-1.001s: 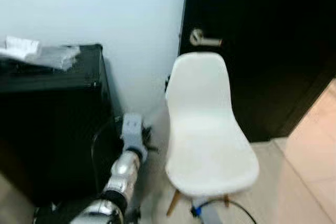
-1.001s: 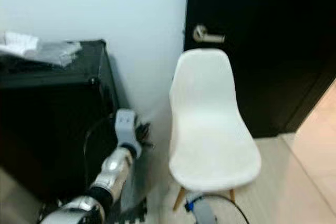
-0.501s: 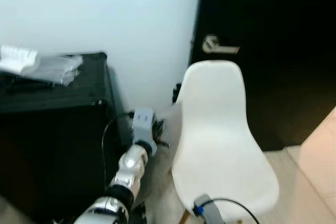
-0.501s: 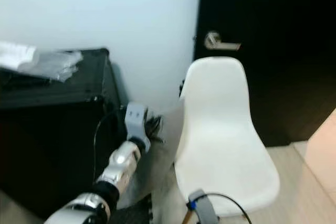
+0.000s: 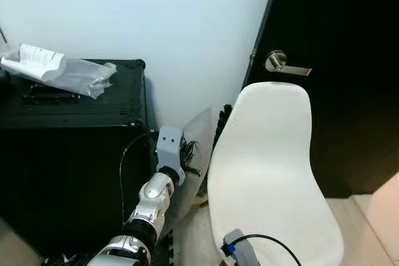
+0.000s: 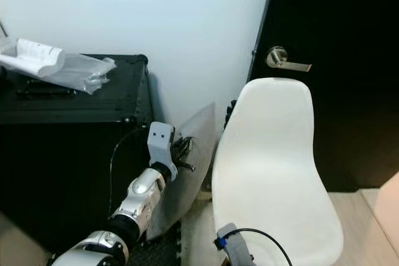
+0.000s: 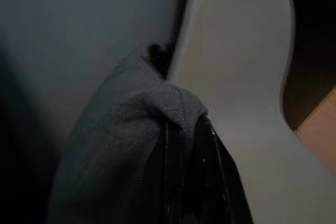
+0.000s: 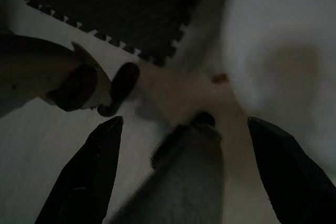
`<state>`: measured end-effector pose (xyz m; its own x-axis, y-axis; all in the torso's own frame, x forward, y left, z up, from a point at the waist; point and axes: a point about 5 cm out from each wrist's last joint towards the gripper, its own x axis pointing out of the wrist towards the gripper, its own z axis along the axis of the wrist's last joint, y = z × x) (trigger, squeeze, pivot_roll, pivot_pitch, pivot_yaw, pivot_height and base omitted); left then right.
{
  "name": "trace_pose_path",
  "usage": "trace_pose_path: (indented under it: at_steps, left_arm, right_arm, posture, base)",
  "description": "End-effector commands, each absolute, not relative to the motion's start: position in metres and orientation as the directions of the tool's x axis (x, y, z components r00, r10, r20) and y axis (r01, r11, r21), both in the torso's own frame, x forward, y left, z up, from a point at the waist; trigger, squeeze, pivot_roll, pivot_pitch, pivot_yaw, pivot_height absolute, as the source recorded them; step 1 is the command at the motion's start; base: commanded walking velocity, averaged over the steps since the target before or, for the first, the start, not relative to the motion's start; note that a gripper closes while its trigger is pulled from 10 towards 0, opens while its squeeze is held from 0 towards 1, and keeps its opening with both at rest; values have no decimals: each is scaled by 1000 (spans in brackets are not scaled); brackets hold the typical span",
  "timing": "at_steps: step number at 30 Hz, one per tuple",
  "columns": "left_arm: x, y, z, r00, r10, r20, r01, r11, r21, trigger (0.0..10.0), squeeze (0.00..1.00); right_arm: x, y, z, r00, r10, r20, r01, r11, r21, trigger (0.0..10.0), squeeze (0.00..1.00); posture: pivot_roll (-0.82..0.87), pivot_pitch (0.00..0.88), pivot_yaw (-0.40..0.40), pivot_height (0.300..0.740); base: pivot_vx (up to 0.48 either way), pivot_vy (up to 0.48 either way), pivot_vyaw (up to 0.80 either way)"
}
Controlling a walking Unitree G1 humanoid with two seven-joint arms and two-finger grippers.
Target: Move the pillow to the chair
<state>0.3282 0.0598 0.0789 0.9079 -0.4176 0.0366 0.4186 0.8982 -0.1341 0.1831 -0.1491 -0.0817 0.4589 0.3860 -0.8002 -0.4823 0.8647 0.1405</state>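
Observation:
A flat grey pillow (image 5: 198, 149) hangs upright between the black case and the white chair (image 5: 269, 172), close to the chair's left side. My left gripper (image 5: 191, 161) is shut on the pillow's upper edge. In the left wrist view the black fingers (image 7: 176, 145) pinch a fold of the grey fabric (image 7: 121, 145), with the chair's shell (image 7: 247, 66) just beyond. The chair's seat is bare. My right gripper (image 8: 184, 156) hangs low with its fingers (image 8: 84, 177) wide open and nothing between them, pointing down at the floor and the chair's wooden legs (image 8: 173, 90).
A tall black case (image 5: 68, 147) stands against the white wall on the left, with a clear plastic bag (image 5: 62, 70) on top. A dark door with a metal handle (image 5: 283, 63) is behind the chair. Black foam mat (image 6: 149, 247) covers the floor by the case.
The camera has come closer and turned left, so the chair sits further right and larger. The grey pillow now shows beside the chair, held up in my left gripper.

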Motion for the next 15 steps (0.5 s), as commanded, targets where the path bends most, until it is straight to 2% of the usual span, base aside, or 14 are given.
trace_pose_path:
  at_steps: [1, 15]
  left_arm:
    - [332, 46, 97, 886, -450, 114, 463, 876, -138, 10000, 0]
    - [334, 48, 99, 891, -437, 120, 451, 882, -135, 10000, 0]
  right_arm:
    - [183, -152, -82, 459, 379, -804, -485, 865, 130, 10000, 0]
    - [182, -153, -82, 457, 377, -805, -487, 864, 128, 10000, 0]
  posture:
    - [-17, 0, -62, 740]
    - [-22, 0, -61, 740]
  base:
    - [0, -442, 0]
    - [0, -440, 0]
